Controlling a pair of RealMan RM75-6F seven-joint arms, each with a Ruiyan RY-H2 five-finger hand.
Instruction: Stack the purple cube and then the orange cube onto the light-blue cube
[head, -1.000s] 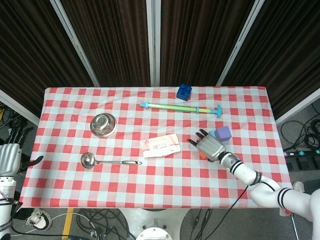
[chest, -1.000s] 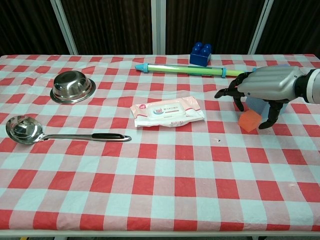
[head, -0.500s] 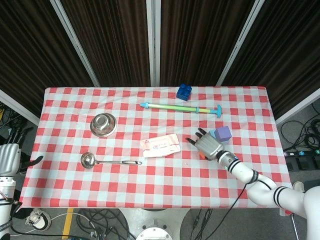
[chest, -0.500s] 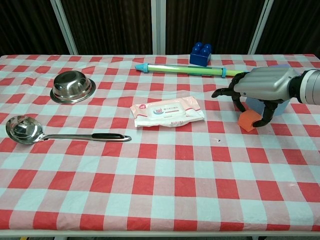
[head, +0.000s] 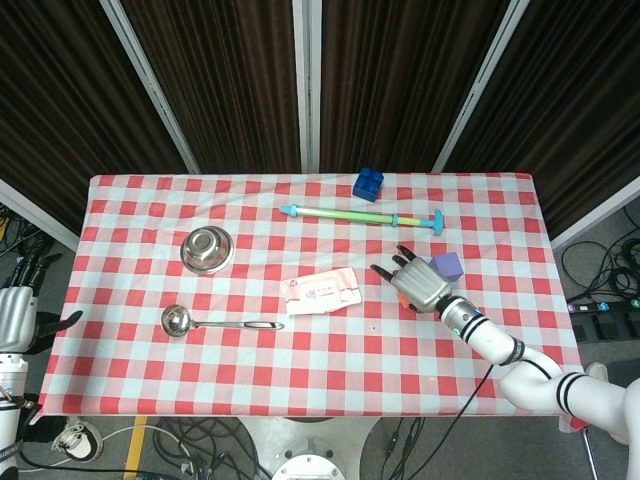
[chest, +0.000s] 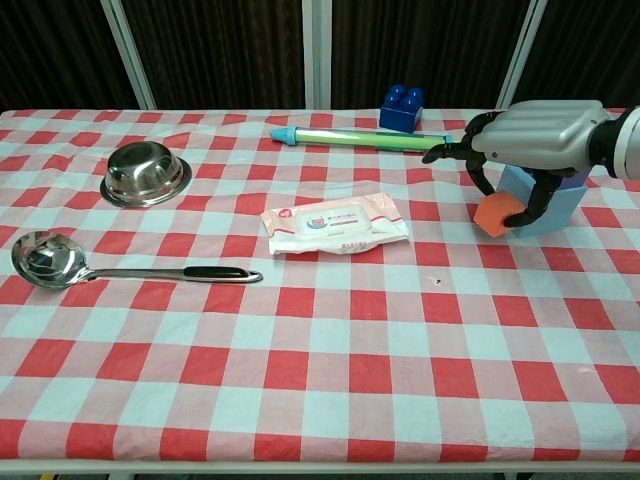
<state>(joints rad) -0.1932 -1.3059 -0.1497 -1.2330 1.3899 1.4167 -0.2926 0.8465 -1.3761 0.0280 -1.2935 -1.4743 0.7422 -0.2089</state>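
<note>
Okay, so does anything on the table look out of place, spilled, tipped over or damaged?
Only the bowl stands out. The steel bowl sits upside down, the metal ladle and wipes packet lie flat, and nothing is spilled. The right hand grips the orange cube beside the light-blue cube, with the purple cube seated on it.

Hardly any writing is showing, and none of it is reading clearly: the flat white-and-pink plastic packet of wipes (chest: 334, 223), lying near the middle of the frame in the chest view, is carrying a small round pink mark at its left end and a line of red print along its top face, but the characters are coming out too small and blurred to make out. In the head view the same packet (head: 322, 289) is showing only a pink smudge.
</note>
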